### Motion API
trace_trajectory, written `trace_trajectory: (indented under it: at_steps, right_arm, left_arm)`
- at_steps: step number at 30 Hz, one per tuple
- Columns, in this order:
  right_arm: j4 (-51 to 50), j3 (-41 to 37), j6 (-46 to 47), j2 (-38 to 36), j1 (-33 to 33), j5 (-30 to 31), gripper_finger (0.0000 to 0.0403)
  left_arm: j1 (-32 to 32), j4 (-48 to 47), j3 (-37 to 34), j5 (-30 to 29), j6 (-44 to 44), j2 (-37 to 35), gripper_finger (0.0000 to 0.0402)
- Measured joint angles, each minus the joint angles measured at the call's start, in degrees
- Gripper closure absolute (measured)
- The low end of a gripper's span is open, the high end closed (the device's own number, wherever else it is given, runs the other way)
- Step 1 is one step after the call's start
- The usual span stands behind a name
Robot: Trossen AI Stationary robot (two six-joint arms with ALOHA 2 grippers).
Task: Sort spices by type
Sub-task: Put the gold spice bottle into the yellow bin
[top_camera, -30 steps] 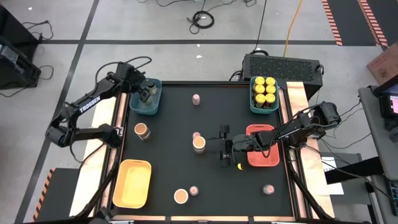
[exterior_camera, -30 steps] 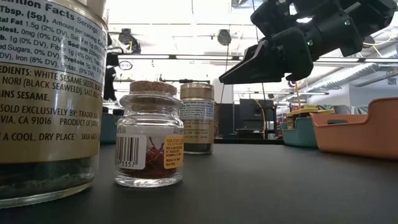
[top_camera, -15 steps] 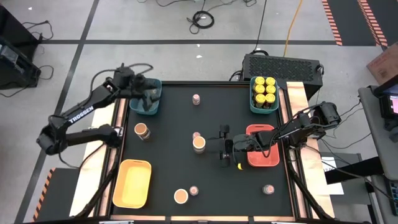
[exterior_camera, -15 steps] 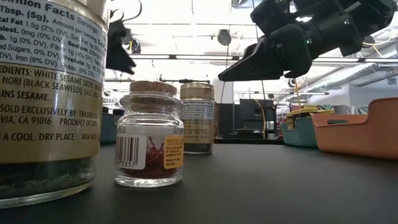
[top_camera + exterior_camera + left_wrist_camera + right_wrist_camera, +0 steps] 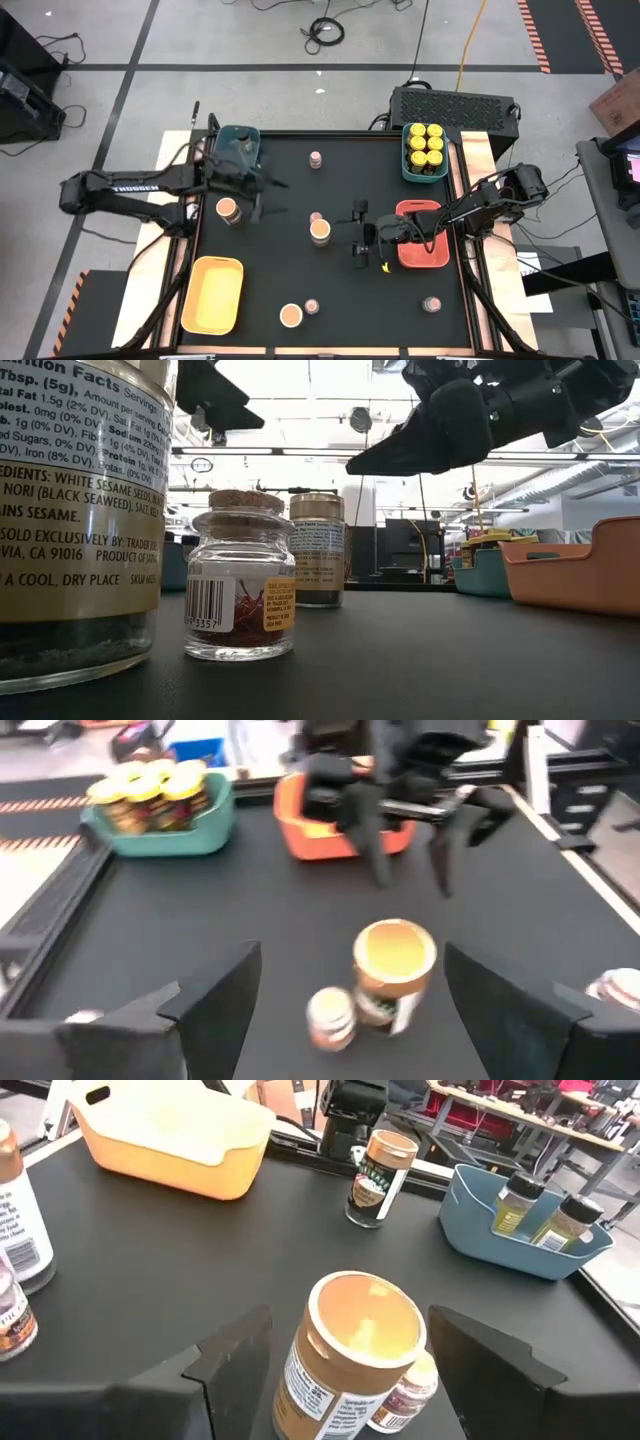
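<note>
A tan-lidded spice jar point(image 5: 358, 1348) stands near the table's middle with a tiny pinkish-lidded jar point(image 5: 411, 1391) beside it. My right gripper point(image 5: 352, 238) is open and level. Its fingers hang above the table, short of the tan-lidded jar, touching nothing. My left gripper point(image 5: 279, 197) hangs open and empty above the table, left of this pair and facing it point(image 5: 394, 970). More tan-lidded jars point(image 5: 228, 209) point(image 5: 291, 316) and pinkish-lidded jars point(image 5: 316, 159) point(image 5: 312, 306) stand loose on the mat. Yellow-lidded jars point(image 5: 424, 143) fill the teal tray point(image 5: 408, 168).
A blue tray point(image 5: 480, 1240) holding two jars sits at the far left. An empty yellow tray point(image 5: 213, 293) is at the near left, an orange tray point(image 5: 430, 255) under my right arm. A small yellow thing point(image 5: 385, 266) is on my right gripper.
My left gripper has swung away from the blue tray at the far left, toward the table's middle and near side. It has levelled out and stayed open. My right gripper has kept its place to the right of the tan-lidded jar.
</note>
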Motion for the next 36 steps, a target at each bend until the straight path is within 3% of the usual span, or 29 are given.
trace_trajectory:
  at_steps: [10,21,30,36]
  right_arm:
    - [-7.65,3.81,7.75,0.02,3.16,-0.17,0.0142]
    - [-15.82,4.39,20.93,0.02,10.76,-0.17,0.0142]
    - [-16.74,4.39,24.75,0.02,15.69,-0.17,0.0142]
    - [-17.88,4.39,26.92,0.02,17.32,0.09,0.0142]
  left_arm:
    - [-12.16,10.65,-0.02,-5.25,-1.45,13.83,0.0088]
    - [-15.63,18.5,-0.02,-8.05,-3.88,18.91,0.0088]
    - [-15.65,19.55,-0.04,-10.79,-4.37,21.72,0.0088]
    - [-15.48,25.83,-0.07,-11.1,-4.02,25.73,0.0088]
